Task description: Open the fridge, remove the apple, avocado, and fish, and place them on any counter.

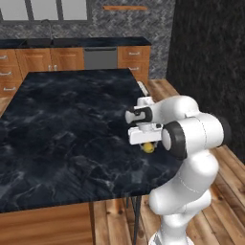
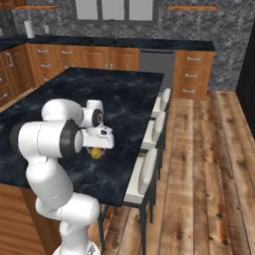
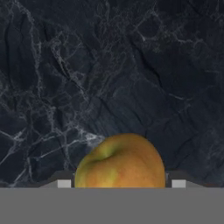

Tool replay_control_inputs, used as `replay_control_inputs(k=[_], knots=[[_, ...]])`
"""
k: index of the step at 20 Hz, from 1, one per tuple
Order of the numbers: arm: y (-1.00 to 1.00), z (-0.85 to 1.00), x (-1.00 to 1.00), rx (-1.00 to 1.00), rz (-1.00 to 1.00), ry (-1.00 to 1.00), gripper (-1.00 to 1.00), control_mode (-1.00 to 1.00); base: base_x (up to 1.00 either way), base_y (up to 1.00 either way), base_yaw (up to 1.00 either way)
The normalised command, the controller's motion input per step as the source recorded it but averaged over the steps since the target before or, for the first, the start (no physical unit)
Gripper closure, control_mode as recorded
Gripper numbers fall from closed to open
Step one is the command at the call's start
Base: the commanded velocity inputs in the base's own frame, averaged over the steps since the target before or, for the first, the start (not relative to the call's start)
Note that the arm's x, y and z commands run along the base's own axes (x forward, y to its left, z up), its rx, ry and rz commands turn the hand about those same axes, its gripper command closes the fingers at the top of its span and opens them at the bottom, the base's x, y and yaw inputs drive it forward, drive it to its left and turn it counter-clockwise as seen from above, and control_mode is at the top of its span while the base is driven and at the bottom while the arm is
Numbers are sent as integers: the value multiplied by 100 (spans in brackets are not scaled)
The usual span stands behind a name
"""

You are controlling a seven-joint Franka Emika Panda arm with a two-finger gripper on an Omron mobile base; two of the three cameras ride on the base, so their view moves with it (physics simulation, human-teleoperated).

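Above the black marble tabletop, we see the pincer grasping the yellow apple.

The counter had a polished black marble-look top with fine white veins over an orange-brown wood-grain base. The apple showed smooth, softly shiny yellow-orange skin. The floor was knotted wooden planking. The far wall looked like rough grey herringbone tile. The stools had pale, smooth seats.
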Motion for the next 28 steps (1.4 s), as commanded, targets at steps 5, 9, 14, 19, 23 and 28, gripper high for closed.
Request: replay_control_inputs(k=[5, 9, 14, 19, 23, 28], knots=[[0, 0, 0, 0, 0, 5, 100, -100, 0, 0, 0], [0, -33, 0, 0, 0, 12, -100, -100, 0, 0, 0], [0, -35, 0, 0, 0, 2, -100, -100, 0, 0, 0], [3, -3, -14, 0, 0, -3, -100, -100, 0, 0, 0], [2, 53, -51, -4, 0, -21, -100, -100, 0, 0, 0], [-5, 100, -98, 0, -1, -16, -100, -100, 0, 0, 0]])
